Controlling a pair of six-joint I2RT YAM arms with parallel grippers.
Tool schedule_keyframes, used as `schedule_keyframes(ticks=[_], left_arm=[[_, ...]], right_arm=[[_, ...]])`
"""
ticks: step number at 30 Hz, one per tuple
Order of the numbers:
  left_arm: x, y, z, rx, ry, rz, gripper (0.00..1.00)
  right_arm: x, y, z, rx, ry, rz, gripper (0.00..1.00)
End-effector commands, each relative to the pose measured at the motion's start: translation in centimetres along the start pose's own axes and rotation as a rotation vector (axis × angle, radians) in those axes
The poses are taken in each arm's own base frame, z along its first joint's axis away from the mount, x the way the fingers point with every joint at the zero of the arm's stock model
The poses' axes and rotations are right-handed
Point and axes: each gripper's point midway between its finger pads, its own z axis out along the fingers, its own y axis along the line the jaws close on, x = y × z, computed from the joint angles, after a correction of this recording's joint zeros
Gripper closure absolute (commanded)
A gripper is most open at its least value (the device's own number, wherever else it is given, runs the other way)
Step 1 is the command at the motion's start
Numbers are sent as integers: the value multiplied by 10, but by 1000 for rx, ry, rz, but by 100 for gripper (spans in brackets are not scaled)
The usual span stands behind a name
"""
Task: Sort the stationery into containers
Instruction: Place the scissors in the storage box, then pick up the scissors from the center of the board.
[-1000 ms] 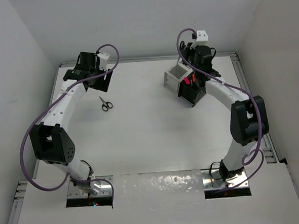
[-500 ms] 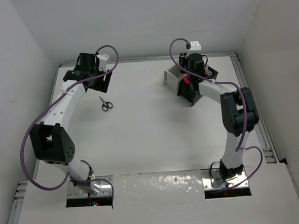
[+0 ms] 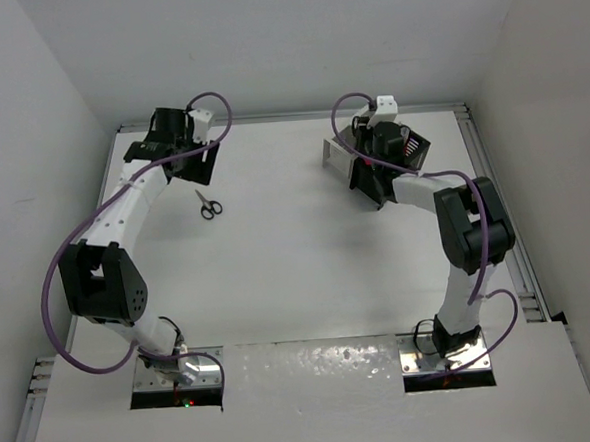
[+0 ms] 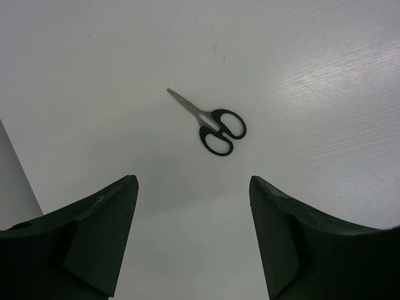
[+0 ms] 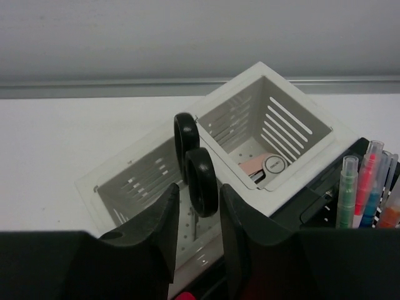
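The right gripper (image 5: 199,190) had swung over the white box (image 5: 299,128) and begun easing its jaws off the scissors (image 5: 195,156), handles between them, blades in the compartment below; any remaining pinch was unclear. That pair seemed nearly sorted. The left gripper (image 4: 192,182) hung wide open, empty, second scissors (image 4: 217,130) lying ahead.

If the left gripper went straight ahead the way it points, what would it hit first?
Probably the scissors lying on the table ahead of the left gripper; depth is unclear.
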Motion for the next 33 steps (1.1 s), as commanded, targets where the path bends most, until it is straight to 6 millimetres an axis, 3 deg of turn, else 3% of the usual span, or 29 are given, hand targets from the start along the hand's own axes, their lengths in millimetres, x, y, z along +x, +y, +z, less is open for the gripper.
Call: schedule_keyframes(ticks=[1,2,6,9,12,15,16,17,19,20,23,27,30,33], left_arm=[[4,2,6,-5,-12,-16,30],[6,4,7,-14,-7,-18,28],[24,-1,15,7,39,-10,24],[48,-9,27,54,110,69,26],[79,-12,50,87,237,159,29],[84,-4,75,83,308,120,35],[65,-2,80,89,268,70,40],[60,1,87,113,253,24,44],[47,-1,106,148,222,-38,49],[27,5,113,132,159,-43,50],[13,13,141,82,122,-44,53],[18,36,171,-21,167,-84,58],[25,51,185,-87,181,-118,60],[34,59,193,-141,216,-107,60]], right_arm=[[-22,3,-9,-6,-43,21,68],[-24,2,-10,-5,-45,23,61],[-42,6,-14,-23,-65,35,53],[-57,11,-21,-49,-91,44,48],[-72,18,-32,-92,-105,53,46],[-86,27,-47,-139,-110,79,46],[-87,28,-51,-148,-111,90,48],[-97,31,-59,-165,-125,105,51],[-91,36,-69,-194,-105,116,62],[-90,39,-76,-205,-93,129,64],[-77,49,-89,-239,-47,125,66],[-74,56,-110,-269,-41,117,66],[-66,58,-120,-280,-25,113,68],[-72,58,-132,-286,-42,118,68]])
